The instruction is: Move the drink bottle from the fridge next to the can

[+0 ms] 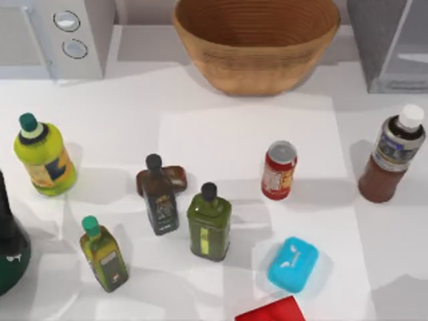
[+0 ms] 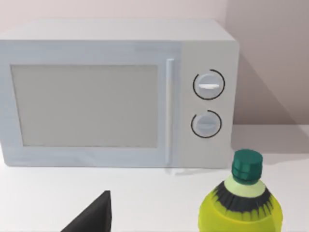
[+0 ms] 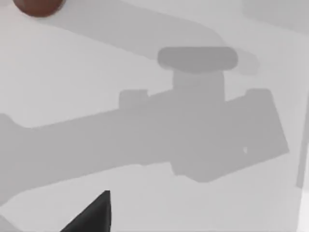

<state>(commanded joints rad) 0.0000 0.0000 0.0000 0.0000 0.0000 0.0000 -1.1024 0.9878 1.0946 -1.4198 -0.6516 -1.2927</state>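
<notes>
Top view: the drink bottle (image 1: 394, 155) stands on the table, out of the fridge (image 1: 388, 40), well right of the can (image 1: 278, 170). Left wrist view: microwave (image 2: 116, 92). Right wrist view: the bottle's base; whether either gripper is open or closed I cannot tell.

Arm's grey shadow across white table (image 3: 58, 87); reddish-brown bottle base (image 3: 38, 7) at edge

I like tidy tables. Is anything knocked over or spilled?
No spills, and every bottle stands upright. The drink bottle stands on the table outside the fridge, well apart from the can.
</notes>
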